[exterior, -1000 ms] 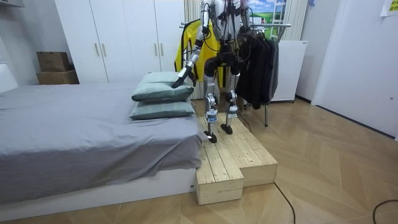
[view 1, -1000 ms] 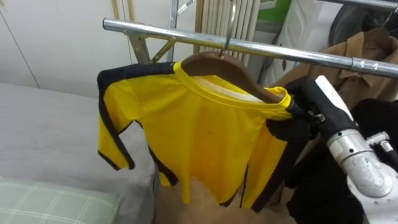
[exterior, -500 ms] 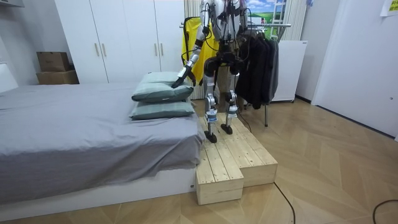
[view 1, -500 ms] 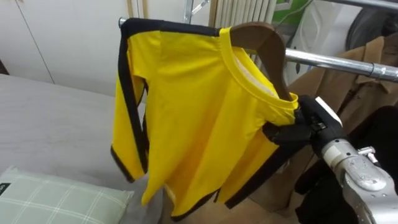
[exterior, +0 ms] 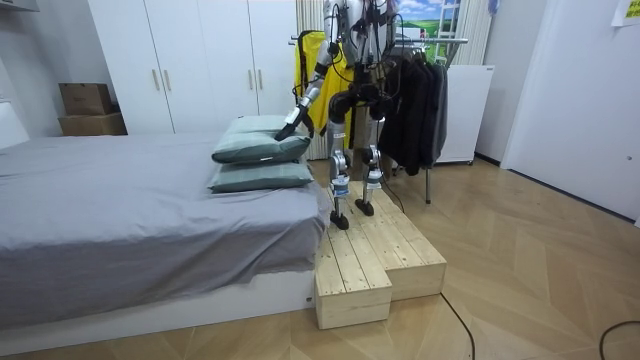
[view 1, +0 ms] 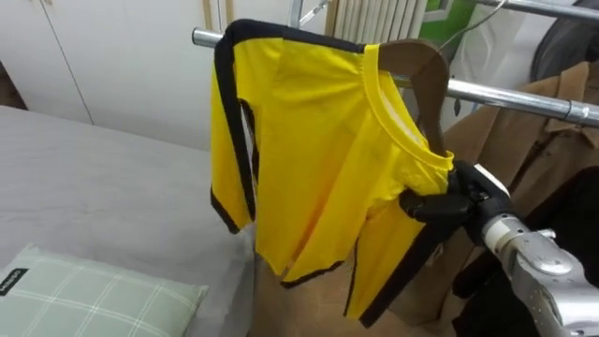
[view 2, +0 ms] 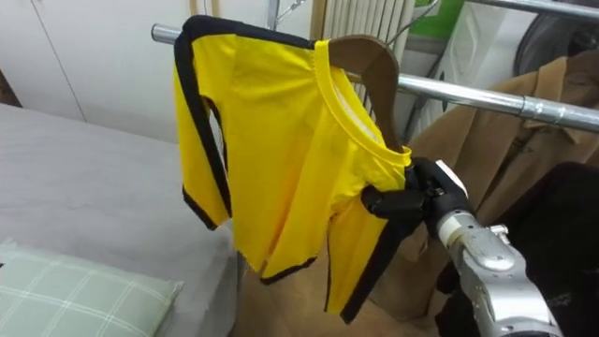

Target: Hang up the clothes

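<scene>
A yellow shirt (view 1: 318, 140) with black trim hangs on a brown wooden hanger (view 1: 423, 64) held in front of the metal rail (view 1: 510, 97). The shirt is turned only partly away from me, with one sleeve draped to the left. My right hand (view 1: 440, 203) comes in from the lower right, its dark fingers curled round the shirt's near shoulder at the hanger's end. In the right eye view the same hand (view 2: 396, 200) grips that shoulder of the shirt (view 2: 271, 131). In the room view I stand on a wooden platform (exterior: 385, 255) facing the rack, with my left hand (exterior: 289, 129) hanging low over the pillows.
A brown coat (view 1: 538, 131) and dark garments (view 1: 571, 220) hang further right on the rail. A grey bed (view 1: 94, 187) with a green checked pillow (view 1: 84, 300) lies to my left. White wardrobe doors (view 1: 122, 56) stand behind.
The shirt and hanger have been raised and turned somewhat. My right hand has kept hold of the shoulder. The view has shifted a little.
</scene>
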Robot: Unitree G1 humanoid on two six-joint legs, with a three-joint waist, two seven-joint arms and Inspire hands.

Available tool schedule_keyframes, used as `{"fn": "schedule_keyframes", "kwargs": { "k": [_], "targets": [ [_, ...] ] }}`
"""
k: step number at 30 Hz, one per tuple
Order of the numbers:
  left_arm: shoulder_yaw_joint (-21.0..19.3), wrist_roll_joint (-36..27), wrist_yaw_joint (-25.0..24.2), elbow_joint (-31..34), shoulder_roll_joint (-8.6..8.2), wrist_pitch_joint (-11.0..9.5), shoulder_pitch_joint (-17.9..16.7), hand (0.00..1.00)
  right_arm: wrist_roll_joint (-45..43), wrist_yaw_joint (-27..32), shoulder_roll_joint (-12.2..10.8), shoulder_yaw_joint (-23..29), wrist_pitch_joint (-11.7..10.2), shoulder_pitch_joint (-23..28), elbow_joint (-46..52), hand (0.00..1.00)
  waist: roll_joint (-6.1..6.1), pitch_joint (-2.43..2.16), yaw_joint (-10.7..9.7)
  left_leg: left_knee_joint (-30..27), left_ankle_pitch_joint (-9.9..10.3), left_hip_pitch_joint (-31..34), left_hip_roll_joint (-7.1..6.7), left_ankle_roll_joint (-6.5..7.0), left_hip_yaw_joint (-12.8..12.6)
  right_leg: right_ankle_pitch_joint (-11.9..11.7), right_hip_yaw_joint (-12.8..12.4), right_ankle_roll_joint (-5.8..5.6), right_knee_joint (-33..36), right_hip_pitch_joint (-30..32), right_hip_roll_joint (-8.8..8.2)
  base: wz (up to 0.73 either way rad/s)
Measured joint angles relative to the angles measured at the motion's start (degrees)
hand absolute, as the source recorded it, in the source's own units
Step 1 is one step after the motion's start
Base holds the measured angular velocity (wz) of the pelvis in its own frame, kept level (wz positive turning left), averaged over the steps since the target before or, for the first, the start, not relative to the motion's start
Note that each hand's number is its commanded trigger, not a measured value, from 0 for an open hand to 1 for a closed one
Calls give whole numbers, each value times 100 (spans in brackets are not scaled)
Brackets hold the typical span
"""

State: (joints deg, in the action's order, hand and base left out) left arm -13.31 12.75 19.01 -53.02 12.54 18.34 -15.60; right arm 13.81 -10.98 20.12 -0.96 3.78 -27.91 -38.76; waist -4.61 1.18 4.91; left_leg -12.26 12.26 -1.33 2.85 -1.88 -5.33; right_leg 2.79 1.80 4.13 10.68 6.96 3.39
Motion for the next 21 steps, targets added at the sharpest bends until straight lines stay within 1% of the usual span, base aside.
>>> {"fn": "schedule_keyframes", "kwargs": {
  "k": [3,5,7,11,14,16,18,21],
  "targets": [
    [-16,36,-96,24,1,0,0,0,-43,-35,22,12,0,-1,-128,100,-2,1,-13,5,-19,13,-34,28,18,28,8,-46,12,2,-40,1],
    [-70,43,-170,94,2,0,-1,0,-79,-79,94,12,0,-1,-147,100,-15,-1,-12,2,-32,62,-51,49,22,4,13,-59,15,13,-58,2],
    [-117,41,-185,111,2,0,-1,0,-77,-122,110,18,-10,-1,-220,100,-23,-4,-15,2,-33,56,-55,50,34,-19,25,-33,12,7,-63,5],
    [-185,33,-203,188,7,0,-22,0,-310,-260,128,64,-15,-2,-437,100,-33,-4,-38,25,-42,23,-57,45,79,-19,87,-32,8,-23,-75,6],
    [-233,30,-178,233,-8,0,-28,0,-964,-311,188,61,-19,-1,-649,100,-34,-3,-38,67,-50,-24,-56,40,80,-11,106,-33,-1,-29,-66,0],
    [-233,30,-156,249,-11,0,-28,0,-1525,-310,289,50,-19,-1,-845,100,-34,-3,-47,76,-50,-3,-56,38,84,-5,109,-36,1,-8,-65,0],
    [-233,30,-143,254,-11,-1,-28,0,-1893,-310,362,46,-17,-1,-1023,100,-34,-3,-48,88,-50,8,-56,38,84,-5,111,-36,0,4,-65,0],
    [-233,30,-57,254,-14,-1,-25,0,-2100,-310,432,51,-39,-1,-1071,100,-36,-3,-93,100,-52,16,-48,36,84,-1,121,-29,4,4,-62,1]
  ]
}}
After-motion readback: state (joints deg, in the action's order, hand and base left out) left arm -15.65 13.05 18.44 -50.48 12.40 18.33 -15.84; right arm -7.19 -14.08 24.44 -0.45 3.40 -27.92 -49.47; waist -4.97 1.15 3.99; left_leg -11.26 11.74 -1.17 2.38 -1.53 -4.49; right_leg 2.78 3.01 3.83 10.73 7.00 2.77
